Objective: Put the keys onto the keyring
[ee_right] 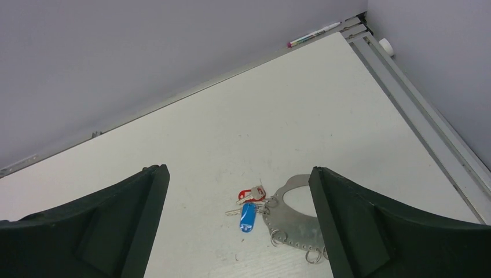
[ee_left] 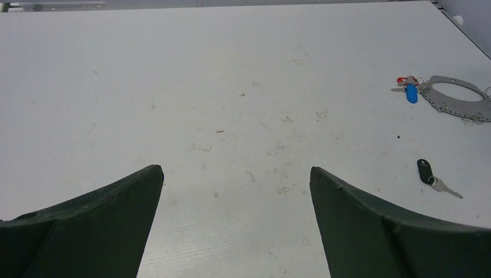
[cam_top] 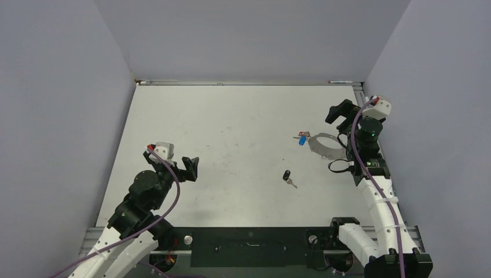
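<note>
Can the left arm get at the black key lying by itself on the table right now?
Probably yes: the black key lies alone on the table, apart from the keyring, and the open left fingers have nothing standing between them and it.

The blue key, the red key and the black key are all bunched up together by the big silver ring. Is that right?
Not quite. The blue-headed key and the red-headed key are bunched by the large silver metal ring. The black-headed key lies alone on the white table, well apart from them. The left wrist view shows this.
</note>
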Controlling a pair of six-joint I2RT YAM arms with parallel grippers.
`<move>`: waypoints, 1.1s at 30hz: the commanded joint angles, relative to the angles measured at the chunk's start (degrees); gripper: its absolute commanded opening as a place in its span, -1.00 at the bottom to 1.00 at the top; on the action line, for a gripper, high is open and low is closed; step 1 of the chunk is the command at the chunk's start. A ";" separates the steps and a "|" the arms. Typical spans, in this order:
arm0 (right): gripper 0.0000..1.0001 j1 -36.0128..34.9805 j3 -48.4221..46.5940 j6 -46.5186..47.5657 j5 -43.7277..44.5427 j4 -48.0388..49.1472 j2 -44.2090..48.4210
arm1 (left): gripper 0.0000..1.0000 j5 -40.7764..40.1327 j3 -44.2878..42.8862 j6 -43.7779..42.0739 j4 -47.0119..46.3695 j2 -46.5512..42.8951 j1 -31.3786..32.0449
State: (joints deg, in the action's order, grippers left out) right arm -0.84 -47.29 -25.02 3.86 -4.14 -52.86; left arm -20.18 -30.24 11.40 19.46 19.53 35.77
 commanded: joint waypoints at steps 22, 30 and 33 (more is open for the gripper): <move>0.71 -5.94 3.73 3.27 -7.44 -8.11 -9.41 | 0.92 4.07 -2.37 1.08 -0.39 1.27 -0.44; 0.48 -12.17 0.66 4.94 1.93 -7.46 -22.19 | 0.92 3.12 -2.19 0.82 -0.21 0.80 -0.44; 0.31 -12.37 0.10 4.66 2.79 -7.43 -25.08 | 0.93 2.96 -2.11 0.74 -0.13 0.75 -0.49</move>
State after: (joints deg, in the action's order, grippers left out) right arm -13.13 -44.18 -20.99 2.59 -12.95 -75.92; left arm -17.10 -30.24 11.97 20.01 20.64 35.53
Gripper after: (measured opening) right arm 0.692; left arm 0.962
